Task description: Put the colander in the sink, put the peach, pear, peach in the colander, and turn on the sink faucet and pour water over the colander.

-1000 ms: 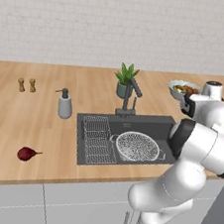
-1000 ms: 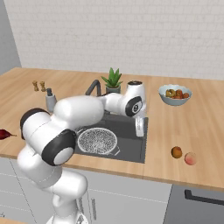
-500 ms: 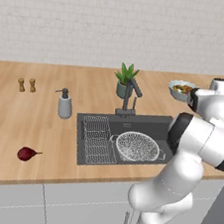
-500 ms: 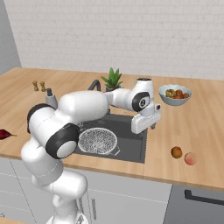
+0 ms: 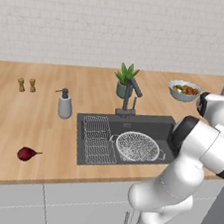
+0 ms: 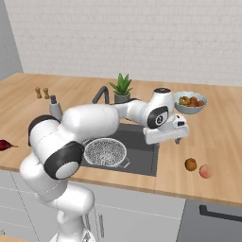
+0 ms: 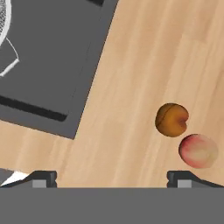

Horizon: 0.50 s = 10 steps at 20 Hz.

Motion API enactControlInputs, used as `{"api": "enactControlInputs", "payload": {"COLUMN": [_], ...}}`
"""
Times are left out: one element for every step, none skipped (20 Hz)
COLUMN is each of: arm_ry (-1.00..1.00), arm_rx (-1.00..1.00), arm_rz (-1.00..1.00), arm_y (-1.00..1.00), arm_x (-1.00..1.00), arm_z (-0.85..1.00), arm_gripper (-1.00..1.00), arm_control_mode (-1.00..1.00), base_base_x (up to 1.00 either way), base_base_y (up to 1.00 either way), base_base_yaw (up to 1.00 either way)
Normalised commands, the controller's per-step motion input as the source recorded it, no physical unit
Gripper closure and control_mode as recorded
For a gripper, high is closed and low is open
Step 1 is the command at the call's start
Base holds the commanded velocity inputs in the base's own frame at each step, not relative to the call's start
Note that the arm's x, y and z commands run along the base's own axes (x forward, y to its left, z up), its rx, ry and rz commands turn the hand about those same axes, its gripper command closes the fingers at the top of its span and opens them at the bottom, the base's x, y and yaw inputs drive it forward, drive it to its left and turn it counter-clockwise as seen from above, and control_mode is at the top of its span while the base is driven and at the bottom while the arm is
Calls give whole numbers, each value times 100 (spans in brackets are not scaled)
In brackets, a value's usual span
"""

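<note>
1. The colander (image 5: pixel 137 146) already sits in the sink (image 5: pixel 154 125), in the half to the right of the wire rack (image 5: pixel 98 139), with no fruit in it; the faucet (image 5: pixel 130 95) stands behind the basin and no water runs
2. The gripper (image 6: pixel 177 140) hangs over the tabletop (image 6: pixel 222 142) just past the sink's right edge, jaws spread wide and holding nothing
3. Two round fruits lie on the bare wood to the right of the sink: a darker orange peach (image 7: pixel 172 119) and a paler pink peach (image 7: pixel 198 151), just beside each other, possibly touching
4. The relation that matters: in the hand view both peaches lie off towards the right fingertip rather than centred between the tips, the orange one nearer the middle, the pink one further out. In the right base view they rest on the wood below and a little to the right of the gripper, towards the tabletop's front edge
5. My judgement: the gripper needs to shift towards that side and descend. Being round, neither peach sets a grasp axis, but their closeness risks nudging one while taking the other
6. The pear (image 5: pixel 26 153) lies well apart, on the wood far left of the sink, near the front edge
</note>
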Motion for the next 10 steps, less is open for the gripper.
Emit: {"api": "enactControlInputs", "payload": {"arm_ry": [0,0,0,0,0,0,0,0,0,0], "arm_rx": [0,0,-3,-1,0,0,0,0,0,0], "arm_rz": [-56,-52,-45,-39,-36,-35,-32,-30,-27,-24], "arm_y": [-13,-14,-20,-22,-22,-22,-22,-23,-30,-38], "arm_x": [0,0,0,0,0,0,0,0,0,0], "arm_z": [-15,-18,-14,-12,-10,-10,-11,-9,-8,-4], "arm_gripper": [-100,-100,-100,-100,-100,-100,-100,-100,-100,-100], "arm_control_mode": [-100,-100,-100,-100,-100,-100,-100,-100,-100,-100], "base_base_x": [0,0,0,0,0,0,0,0,0,0], "base_base_y": [0,0,0,0,0,0,0,0,0,0], "base_base_yaw": [0,0,0,0,0,0,0,0,0,0]}}
